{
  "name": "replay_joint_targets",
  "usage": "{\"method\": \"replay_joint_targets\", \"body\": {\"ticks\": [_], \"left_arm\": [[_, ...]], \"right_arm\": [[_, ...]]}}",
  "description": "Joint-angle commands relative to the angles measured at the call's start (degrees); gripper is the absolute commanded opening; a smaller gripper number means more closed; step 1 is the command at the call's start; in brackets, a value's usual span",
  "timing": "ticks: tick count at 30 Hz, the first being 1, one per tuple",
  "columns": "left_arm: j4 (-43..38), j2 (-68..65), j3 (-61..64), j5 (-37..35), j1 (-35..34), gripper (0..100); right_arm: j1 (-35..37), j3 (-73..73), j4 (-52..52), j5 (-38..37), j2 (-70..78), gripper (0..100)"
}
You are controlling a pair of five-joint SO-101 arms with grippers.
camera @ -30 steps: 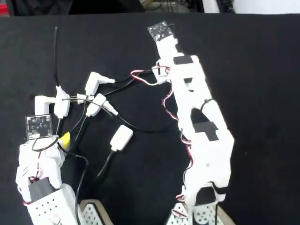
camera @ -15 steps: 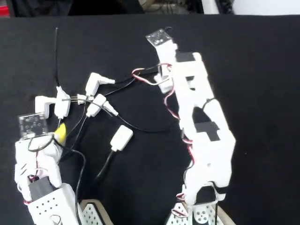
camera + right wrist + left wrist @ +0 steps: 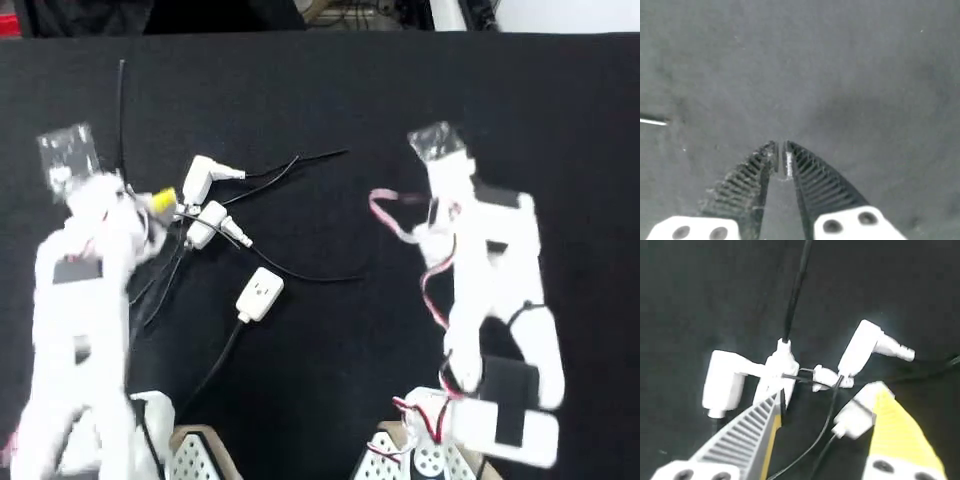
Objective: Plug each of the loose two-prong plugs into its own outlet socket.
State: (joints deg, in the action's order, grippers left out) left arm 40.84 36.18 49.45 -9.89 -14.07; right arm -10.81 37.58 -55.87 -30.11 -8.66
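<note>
Since the earlier frames the left arm has swung out over the plug cluster, and the right arm has pulled back from the cables to bare cloth. Finding one: the left gripper [image 3: 826, 391] stands with jaws spread wide, holding nothing, poised above the tangle. Just ahead of the gap lie a small white connector [image 3: 824, 377] and a thin black cable [image 3: 826, 422]. A white plug body [image 3: 852, 420] sits against the yellow finger [image 3: 890, 425]. An angled two-prong plug [image 3: 866, 343] lies just beyond the fingertips, and an L-shaped white block [image 3: 722, 384] lies just outside the grey finger [image 3: 747, 427]. Finding two: the right gripper [image 3: 780, 151] has its jaws pressed together, empty, over the black table cover [image 3: 865, 60]. The outlet socket [image 3: 258, 292] lies face up with nothing plugged in, apart from both grippers and nearer the left one. Recommendation: single out one plug, close across its body rather than its prongs or lead, and keep the black cable clear of the jaws. The idle right gripper would probably need to steady the socket during insertion. Markings: no brand, label or writing is legible on any item; the socket face shows slots only.
</note>
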Motion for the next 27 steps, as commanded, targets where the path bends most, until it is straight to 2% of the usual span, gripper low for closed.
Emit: {"method": "replay_joint_targets", "body": {"ticks": [1,7,13,21,27], "left_arm": [[-1.1,-19.5,-15.3,-10.4,0.5,29],[1.8,-34.7,-28.8,-20.1,1.7,29],[2.8,-41.2,-37.4,-23.7,5.5,29],[-3.6,-52.0,-40.0,-24.3,3.4,29],[4.1,-52.0,-40.6,-24.0,3.6,29]], "right_arm": [[-1.2,9.8,8.2,-0.4,-5.7,1.8],[-1.1,12.4,11.9,-0.4,-3.0,1.8],[-1.1,10.9,12.3,-0.4,1.0,1.7],[-1.1,11.0,12.3,-0.4,1.1,1.7],[-1.1,11.0,12.4,-0.4,1.1,1.7]]}}
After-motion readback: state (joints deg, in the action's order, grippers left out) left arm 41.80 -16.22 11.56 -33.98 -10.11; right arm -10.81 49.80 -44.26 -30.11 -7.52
